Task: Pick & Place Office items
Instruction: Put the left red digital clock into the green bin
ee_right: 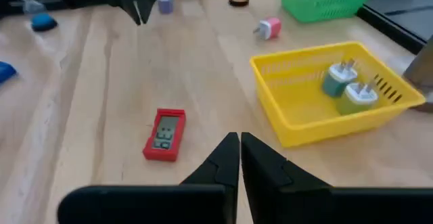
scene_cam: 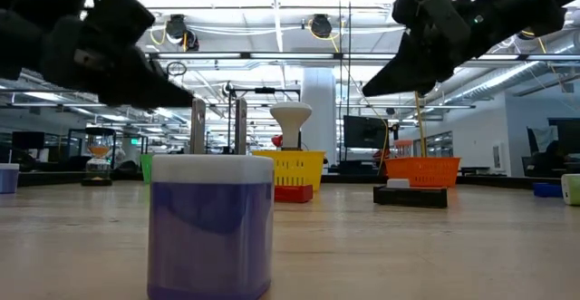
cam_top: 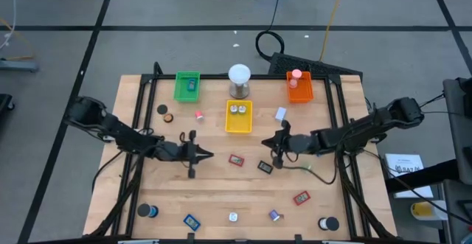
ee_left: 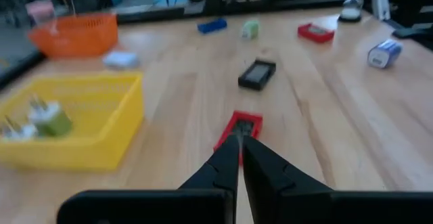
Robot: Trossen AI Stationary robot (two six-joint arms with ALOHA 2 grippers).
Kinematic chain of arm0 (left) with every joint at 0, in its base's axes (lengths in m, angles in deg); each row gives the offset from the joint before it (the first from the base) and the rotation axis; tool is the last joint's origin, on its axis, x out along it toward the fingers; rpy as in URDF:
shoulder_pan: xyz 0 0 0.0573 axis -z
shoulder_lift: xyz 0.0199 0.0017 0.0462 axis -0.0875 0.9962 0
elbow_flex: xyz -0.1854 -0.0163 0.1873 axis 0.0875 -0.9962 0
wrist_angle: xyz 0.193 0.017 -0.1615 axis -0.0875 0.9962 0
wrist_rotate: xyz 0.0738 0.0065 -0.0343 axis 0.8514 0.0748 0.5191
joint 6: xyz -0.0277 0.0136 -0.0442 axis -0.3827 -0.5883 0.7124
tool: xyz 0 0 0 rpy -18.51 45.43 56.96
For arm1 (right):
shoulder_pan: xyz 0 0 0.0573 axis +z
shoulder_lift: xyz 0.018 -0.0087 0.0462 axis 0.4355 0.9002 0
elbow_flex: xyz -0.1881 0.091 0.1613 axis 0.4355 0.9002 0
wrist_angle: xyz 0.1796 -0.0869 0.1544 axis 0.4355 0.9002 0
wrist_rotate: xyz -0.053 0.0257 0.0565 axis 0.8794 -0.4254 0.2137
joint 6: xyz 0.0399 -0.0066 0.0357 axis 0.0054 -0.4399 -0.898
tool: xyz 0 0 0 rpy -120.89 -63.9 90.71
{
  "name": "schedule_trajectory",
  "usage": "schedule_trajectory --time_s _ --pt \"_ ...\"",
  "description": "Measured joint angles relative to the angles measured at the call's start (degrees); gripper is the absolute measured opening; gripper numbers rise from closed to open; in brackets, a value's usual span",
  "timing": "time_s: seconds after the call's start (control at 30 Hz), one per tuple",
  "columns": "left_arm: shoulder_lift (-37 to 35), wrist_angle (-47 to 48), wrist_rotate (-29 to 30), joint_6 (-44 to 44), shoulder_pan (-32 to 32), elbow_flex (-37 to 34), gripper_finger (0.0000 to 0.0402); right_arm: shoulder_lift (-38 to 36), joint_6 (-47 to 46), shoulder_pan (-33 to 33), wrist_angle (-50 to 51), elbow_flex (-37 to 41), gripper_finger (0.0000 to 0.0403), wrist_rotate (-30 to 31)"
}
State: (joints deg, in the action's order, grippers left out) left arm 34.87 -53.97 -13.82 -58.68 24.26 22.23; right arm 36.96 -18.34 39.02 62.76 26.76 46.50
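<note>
1. Left tool point(cam_top: 210, 154) hovers over mid-left of the desk point(cam_top: 221, 192), fingers pinched together, holding nothing; tip points toward the red timer point(cam_top: 236, 159) just beyond it.
2. Right tool point(cam_top: 267, 141) hovers right of center, fingers closed too, empty; a dark rectangular piece point(cam_top: 265, 166) lies just below it in the high view.
3. Yellow tray point(cam_top: 238, 128) sits mid-desk between both tools, two plug adapters point(cam_top: 238, 110) inside. Green tray point(cam_top: 187, 95) and orange tray point(cam_top: 299, 93) stand near the far edge; a white-domed cylinder point(cam_top: 239, 82) stands between them.
4. Far-left area: hourglass, pink piece point(cam_top: 199, 115), apart from each other.
5. Pale flat piece point(cam_top: 280, 113) lies between the yellow and orange trays.
6. Near edge row: black roll point(cam_top: 150, 211), blue piece point(cam_top: 192, 220), silvery round bit point(cam_top: 233, 217), purple-white piece point(cam_top: 274, 215), black roll point(cam_top: 329, 223). A second red piece point(cam_top: 301, 197) sits just inward.
7. Open wood lies between the center items and the near-edge row.
</note>
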Motion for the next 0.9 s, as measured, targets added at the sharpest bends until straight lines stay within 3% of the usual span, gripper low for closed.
schedule_trajectory --time_s 0.17,0.37,0.67,0.9 --pt "6.0 -6.1 3.0 -1.1 0.4 0.5 0.0011 7.7 -6.6 1.9 -0.5 -2.7 0.0063 0.8" --pt "10.5 -14.2 9.1 -2.4 0.2 0.6 0.0012 18.8 -8.6 3.3 -0.4 -8.3 0.0153 0.7" --pt "10.8 -14.0 9.9 -1.4 0.3 0.6 0.0022 29.5 -8.5 3.5 -0.4 -16.3 0.0287 0.6" --pt "10.8 -12.6 9.9 -0.1 0.3 0.6 0.0003 33.6 -7.1 3.4 -0.9 -19.1 0.0313 0.4"
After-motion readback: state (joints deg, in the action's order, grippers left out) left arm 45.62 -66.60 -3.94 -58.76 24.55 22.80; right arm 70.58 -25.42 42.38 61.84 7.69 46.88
